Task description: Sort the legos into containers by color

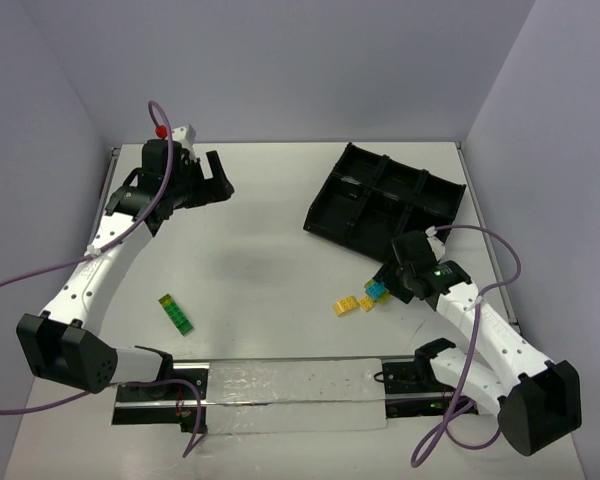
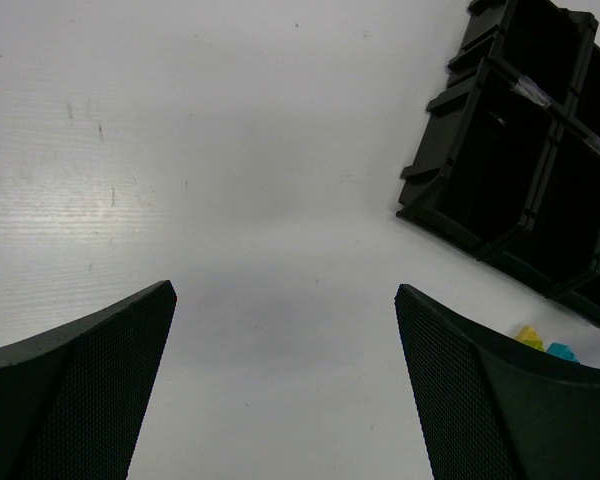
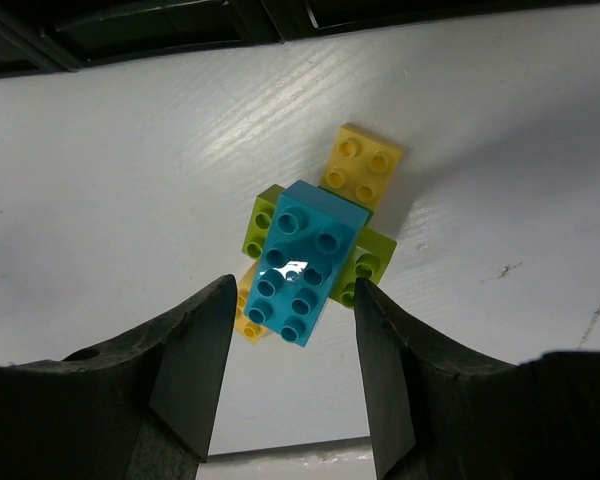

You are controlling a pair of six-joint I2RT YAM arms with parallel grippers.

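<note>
In the right wrist view a cyan-blue lego [image 3: 300, 262] lies on top of a green lego [image 3: 372, 260], with one yellow lego [image 3: 363, 165] beyond them and another yellow lego [image 3: 246, 312] half hidden underneath. My right gripper [image 3: 293, 288] straddles the near end of the cyan lego, its jaws apart with small gaps on both sides. From above, this cluster [image 1: 377, 290] sits just in front of the black tray of containers [image 1: 320, 215]. My left gripper [image 1: 218, 178] hangs wide open at the far left, holding nothing [image 2: 285, 290].
A green-and-yellow lego stack [image 1: 177, 313] lies alone at the front left. Two yellow legos [image 1: 345, 306] rest left of the right gripper. The tray [image 2: 480, 190] sits tilted at the back right. A white strip [image 1: 290, 395] runs along the near edge.
</note>
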